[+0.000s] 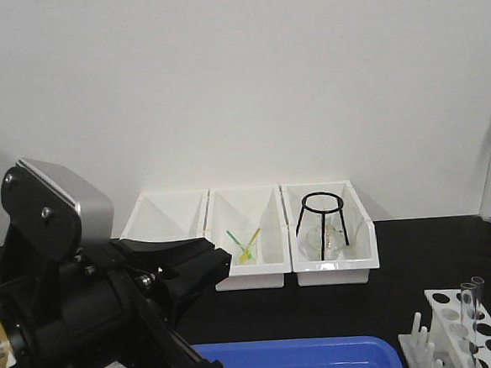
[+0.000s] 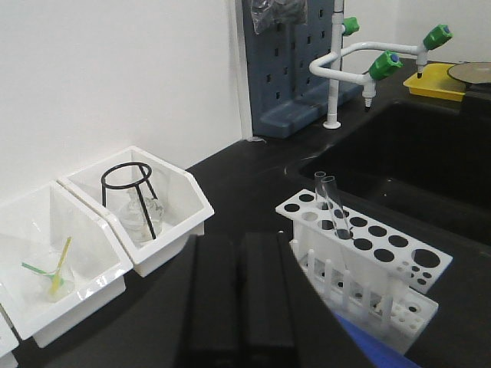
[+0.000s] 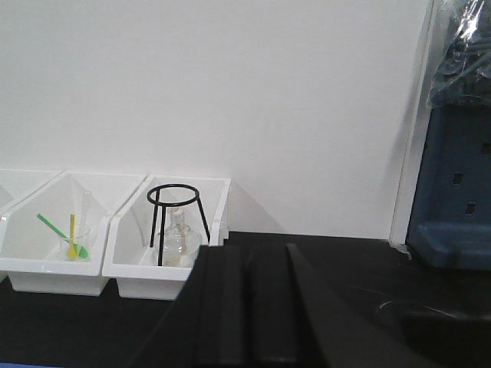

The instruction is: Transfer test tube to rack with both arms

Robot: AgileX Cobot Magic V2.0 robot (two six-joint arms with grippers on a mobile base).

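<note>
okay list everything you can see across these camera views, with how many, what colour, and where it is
test tubes: two, clear, standing in the rack
rack: one, white, right end of the counter
bins: three, white, in a row against the wall
tripod stand: one, black, in the right bin over a clear flask
sticks: green and yellow, in the middle bin
tray: one, blue, near edge
faucet: white with green nozzles, beside the sink
left gripper: black, shut
right gripper: black, shut

Clear test tube [image 2: 334, 205] upright in white rack [image 2: 399, 253]
</note>
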